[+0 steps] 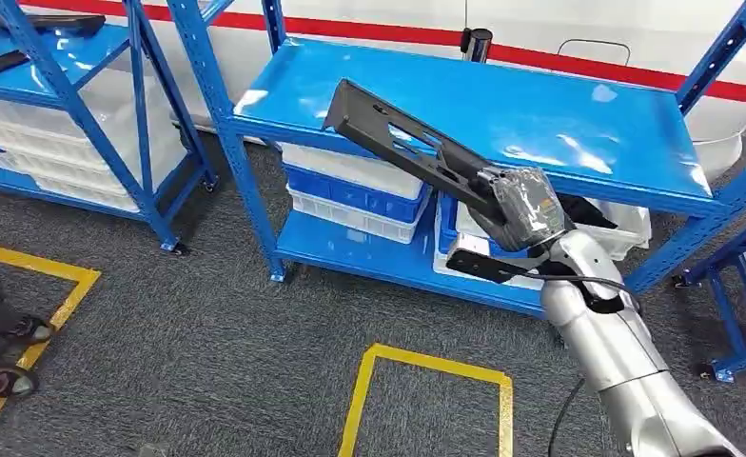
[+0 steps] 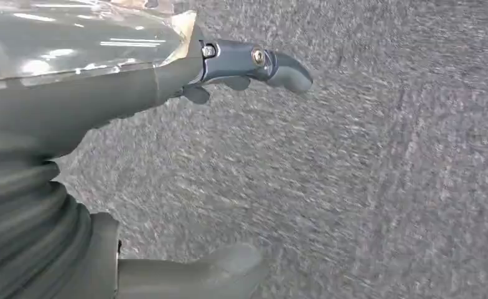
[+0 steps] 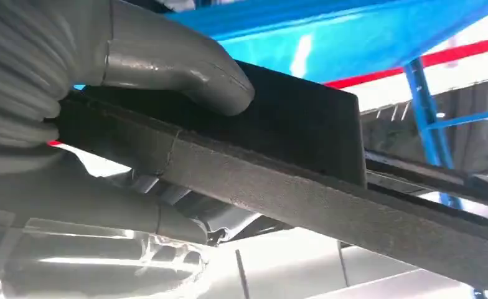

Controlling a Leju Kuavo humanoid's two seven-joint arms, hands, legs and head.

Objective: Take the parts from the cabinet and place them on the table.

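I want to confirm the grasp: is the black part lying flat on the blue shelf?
No, the right hand holds the black part tilted in the air above the blue shelf.

Part (image 1: 402, 143): long, flat, black, with slotted cut-outs. Gripped at one end between thumb and fingers (image 3: 185, 68); the free end tilts up and away above the blue cabinet shelf (image 1: 579, 114).

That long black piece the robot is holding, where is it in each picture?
Head view: the black part slants across the centre, above the blue shelf, gripped by the right hand.
Left wrist view: not in it.
Right wrist view: black part crosses the frame.
Shared landmark: blue shelf.
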